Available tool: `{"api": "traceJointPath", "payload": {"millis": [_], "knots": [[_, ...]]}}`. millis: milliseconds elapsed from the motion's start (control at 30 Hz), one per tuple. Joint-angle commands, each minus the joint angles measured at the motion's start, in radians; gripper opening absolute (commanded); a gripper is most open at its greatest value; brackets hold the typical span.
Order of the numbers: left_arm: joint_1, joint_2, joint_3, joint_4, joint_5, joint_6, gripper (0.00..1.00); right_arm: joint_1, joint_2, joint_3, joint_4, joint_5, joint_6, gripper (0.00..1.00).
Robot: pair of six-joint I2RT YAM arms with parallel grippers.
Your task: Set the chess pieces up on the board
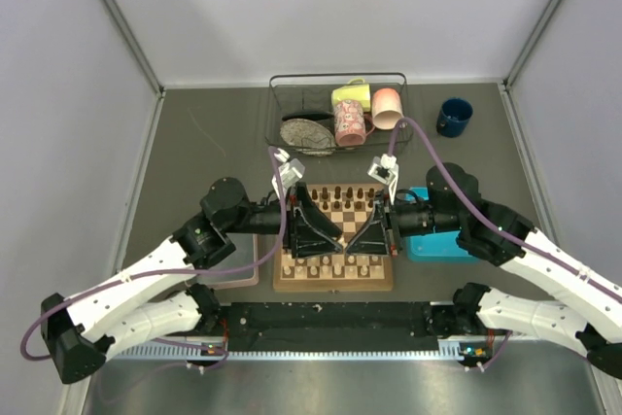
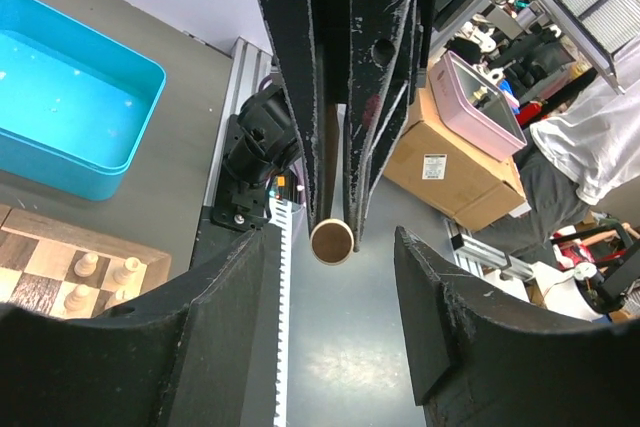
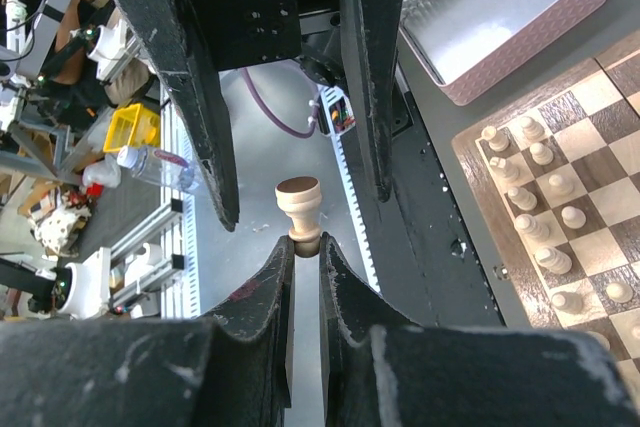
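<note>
right gripper [image 3: 305, 247] pinching pale piece [image 3: 298, 202] by its narrow end over board [image 1: 335, 286], left gripper [image 2: 330, 282] gaping either side of piece's round base, box [image 2: 450, 162] label showing too small to read

Pretty bright, even overhead light, just soft shadows on the tabletop [image 1: 194, 143]; wrist views warp at the edges.

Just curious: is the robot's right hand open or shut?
Shut: the right hand grips a pale chess piece between its fingertips.
</note>
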State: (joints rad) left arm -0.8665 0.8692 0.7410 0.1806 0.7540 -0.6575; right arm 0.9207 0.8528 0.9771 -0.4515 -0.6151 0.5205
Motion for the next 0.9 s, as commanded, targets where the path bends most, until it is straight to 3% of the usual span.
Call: {"api": "traceJointPath", "payload": {"millis": [0,300,700,767,800,833,867], "knots": [[-0.014,0.005,0.049,0.057,-0.038,0.009,0.59,0.015,-0.018,0.026,0.05,0.017,0.01,0.0],[-0.026,0.004,0.047,0.068,-0.07,-0.005,0.5,0.014,-0.011,0.026,0.05,0.008,0.015,0.0],[-0.031,0.008,0.041,0.08,-0.03,-0.013,0.21,0.015,-0.028,0.028,0.048,0.031,0.015,0.0],[-0.032,0.008,0.04,0.083,-0.021,-0.013,0.16,0.014,-0.029,0.028,0.051,0.035,0.016,0.09],[-0.032,0.007,0.035,0.082,-0.022,-0.013,0.11,0.015,-0.029,0.026,0.054,0.034,0.016,0.18],[-0.034,0.004,0.032,0.082,-0.027,-0.013,0.09,0.015,-0.031,0.025,0.068,0.028,0.019,0.33],[-0.034,-0.007,0.025,0.082,-0.045,-0.013,0.08,0.015,-0.041,0.02,0.085,0.019,0.027,0.37]]}}
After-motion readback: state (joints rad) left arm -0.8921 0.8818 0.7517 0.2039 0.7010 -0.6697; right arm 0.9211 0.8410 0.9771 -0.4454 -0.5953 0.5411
